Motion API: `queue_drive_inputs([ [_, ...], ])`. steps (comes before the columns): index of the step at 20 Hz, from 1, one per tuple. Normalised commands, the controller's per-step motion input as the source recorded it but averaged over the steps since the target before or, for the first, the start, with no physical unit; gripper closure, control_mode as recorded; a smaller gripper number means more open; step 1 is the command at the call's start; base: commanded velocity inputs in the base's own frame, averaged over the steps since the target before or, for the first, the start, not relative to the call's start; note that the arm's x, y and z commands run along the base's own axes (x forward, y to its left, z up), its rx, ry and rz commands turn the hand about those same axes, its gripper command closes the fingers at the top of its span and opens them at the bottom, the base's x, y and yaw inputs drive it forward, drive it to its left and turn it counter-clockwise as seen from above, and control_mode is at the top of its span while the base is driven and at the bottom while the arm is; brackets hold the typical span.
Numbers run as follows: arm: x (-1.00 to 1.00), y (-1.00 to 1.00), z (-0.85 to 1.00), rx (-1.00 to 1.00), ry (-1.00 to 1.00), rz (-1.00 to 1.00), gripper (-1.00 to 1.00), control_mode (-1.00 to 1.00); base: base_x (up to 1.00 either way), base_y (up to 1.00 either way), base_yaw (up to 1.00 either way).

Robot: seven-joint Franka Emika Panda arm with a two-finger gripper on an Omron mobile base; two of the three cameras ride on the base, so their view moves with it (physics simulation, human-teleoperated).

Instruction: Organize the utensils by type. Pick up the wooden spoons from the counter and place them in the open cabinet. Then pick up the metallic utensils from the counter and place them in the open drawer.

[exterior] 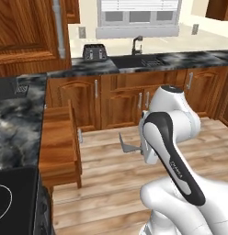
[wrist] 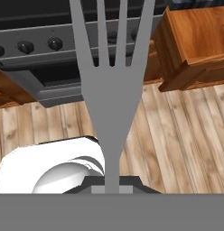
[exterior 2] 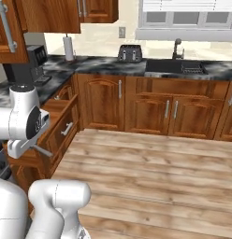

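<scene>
My gripper (wrist: 112, 186) is shut on the handle of a silver-grey metal fork (wrist: 111, 103), whose tines point up the hand view toward the stove front. From the left base view the fork (exterior: 128, 148) sticks out leftward from the gripper (exterior: 141, 149) above the wooden floor, to the right of the open drawer (exterior: 58, 142). The right base view has the fork (exterior 2: 43, 150) beside the drawer (exterior 2: 61, 122). The drawer's corner (wrist: 195, 40) sits at the hand view's upper right. The marbled black counter (exterior: 17, 117) runs along the left. The wooden spoons are out of view.
A black cooktop (exterior: 14, 197) lies at the lower left, and the stove front with knobs (wrist: 37, 47) faces the hand camera. A toaster (exterior: 94, 52) and sink (exterior: 136, 60) stand on the far counter. A coffee machine (exterior 2: 34, 60) stands left. Wood floor (exterior 2: 150, 172) spreads open.
</scene>
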Motion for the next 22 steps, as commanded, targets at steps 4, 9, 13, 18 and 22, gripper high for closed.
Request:
queue_drive_inputs([
  [4, 0.0, 0.0, 0.0, 0.0, 0.0, 0.0, 1.0, 1.0, -0.1, 0.39, 0.0],
  [9, 0.0, 0.0, 0.0, 0.0, 0.0, 0.0, 1.0, 1.0, 0.1, 0.31, 0.02],
  [13, 0.0, 0.0, 0.0, 0.0, 0.0, 0.0, 1.0, 1.0, 0.0, 0.35, 0.05],
  [18, 0.0, 0.0, 0.0, 0.0, 0.0, 0.0, 1.0, 1.0, 0.0, 0.44, 0.0],
  [22, 0.0, 0.0, 0.0, 0.0, 0.0, 0.0, 1.0, 1.0, 0.08, 0.45, 0.02],
])
